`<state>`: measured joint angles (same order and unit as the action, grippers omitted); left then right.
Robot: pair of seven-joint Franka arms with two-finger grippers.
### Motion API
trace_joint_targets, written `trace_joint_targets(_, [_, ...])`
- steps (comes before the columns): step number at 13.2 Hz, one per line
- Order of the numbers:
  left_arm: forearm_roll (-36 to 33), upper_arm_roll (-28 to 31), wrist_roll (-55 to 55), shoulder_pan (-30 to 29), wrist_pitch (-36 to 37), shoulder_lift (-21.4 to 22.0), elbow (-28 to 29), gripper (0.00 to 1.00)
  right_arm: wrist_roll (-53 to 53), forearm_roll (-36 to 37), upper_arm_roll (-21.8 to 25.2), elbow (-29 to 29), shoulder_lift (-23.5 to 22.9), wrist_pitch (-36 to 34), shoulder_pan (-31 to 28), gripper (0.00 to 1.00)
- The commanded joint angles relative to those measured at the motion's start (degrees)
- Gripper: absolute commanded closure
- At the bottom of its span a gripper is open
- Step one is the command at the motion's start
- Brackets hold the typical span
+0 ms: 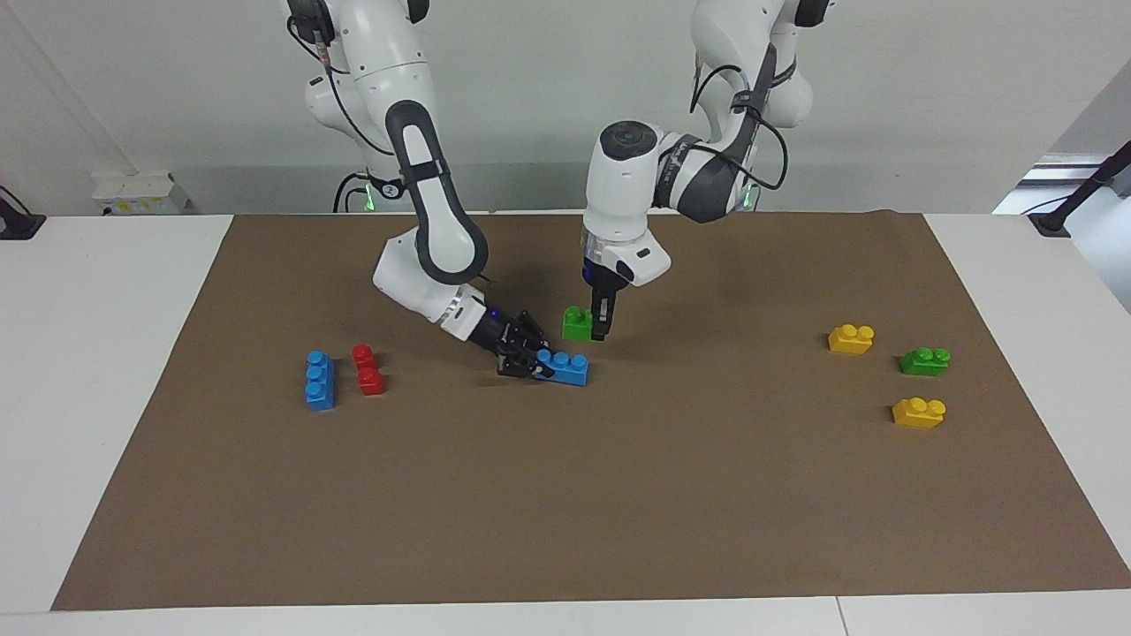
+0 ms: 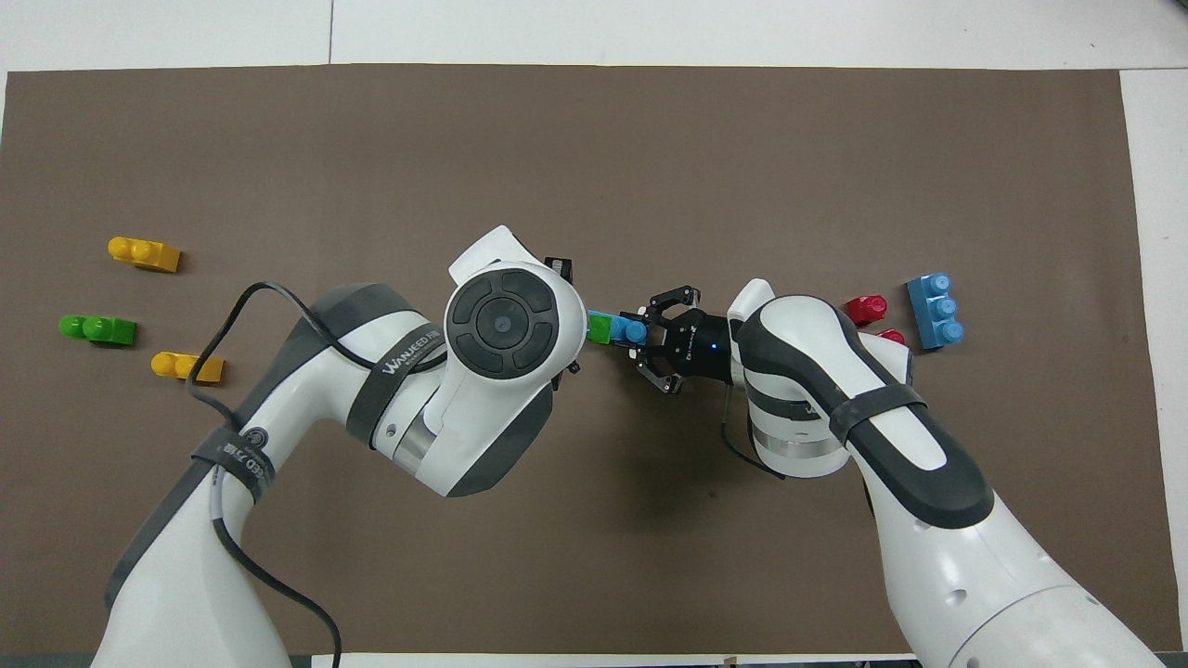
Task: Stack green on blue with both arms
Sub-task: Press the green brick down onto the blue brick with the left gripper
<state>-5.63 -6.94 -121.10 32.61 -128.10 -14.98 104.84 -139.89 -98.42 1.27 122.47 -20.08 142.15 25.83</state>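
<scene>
A blue three-stud brick [image 1: 564, 367] lies at the middle of the brown mat [image 1: 565, 495]. My right gripper [image 1: 533, 364] is shut on the end of it toward the right arm's side. My left gripper [image 1: 596, 329] is shut on a green two-stud brick [image 1: 576, 325] and holds it upright well above the blue brick, a gap of several centimetres between them. In the overhead view the green brick [image 2: 600, 327] covers the free end of the blue brick [image 2: 632, 329]. The right gripper [image 2: 642, 336] shows there, while the left gripper is hidden under its own wrist.
A second blue brick [image 1: 319, 381] and a red brick [image 1: 368, 369] lie toward the right arm's end. Two yellow bricks [image 1: 851, 338] [image 1: 918, 412] and another green brick [image 1: 924, 360] lie toward the left arm's end. The white table [image 1: 106, 353] borders the mat.
</scene>
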Motion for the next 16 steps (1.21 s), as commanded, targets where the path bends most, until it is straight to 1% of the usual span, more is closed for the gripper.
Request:
trace_joint_targets(1, [-2.1,0.8,-2.7,1.4,-2.1,-2.1,-0.3,1.00,-2.3,-2.1,-0.3,0.3,-0.4,-0.7,-0.5,1.00])
trace_joint_targets(4, [-2.1,0.8,-2.8,1.7,-3.9,-2.5,0.1,1.00,-2.3,-2.1,-0.3,0.3,-0.4,-0.8,-0.6,1.00])
trace_joint_targets(5, [-2.1,0.8,-2.8,1.7,-4.0,-3.3,-0.1,1.00,-2.3,-2.1,-0.3,0.3,-0.4,-0.8,-0.6,1.00])
trace_joint_targets(16, [-2.5,0.8,-3.8,2.4,-7.0,-5.1,1.1,1.00,-2.3,-2.5,-0.3,0.3,-0.4,-0.8,-0.6,1.00])
